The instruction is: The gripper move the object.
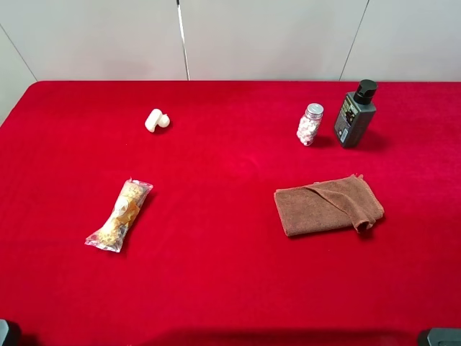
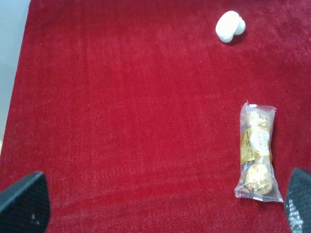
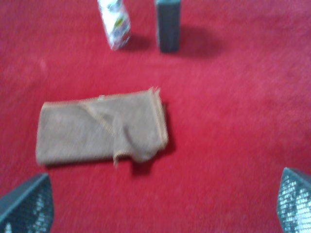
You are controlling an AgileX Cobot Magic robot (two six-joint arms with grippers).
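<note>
On the red table, my right gripper sat low w/ jaws spread wide, nothing between them; my left gripper was likewise spread and empty. Neither arm had reached the work area in the high view; only dark corners of the rig showed at the near edge.

The object, a dark grey bottle w/ black cap, stood upright at the far right of the table, untouched. The pill jar, clear w/ white pills, stood just beside it on the left, apart but close.

Step in hand, as I judged it: the approach, not yet begun in earnest. The right arm looked the natural pick, since the bottle lay straight ahead in its wrist view, past the folded brown cloth. The next move called for a reach over the cloth w/o snagging it, then jaws closing on the bottle's flat sides.

Main hazard, by my reckoning: the jar's closeness; a wide-open approach could clip it and tip it. A tall, narrow bottle could also topple if nudged before a firm grip.

Well apart on the left side: a clear packet of gold-wrapped chocolates and a small white capsule-shaped item, neither in the way.
</note>
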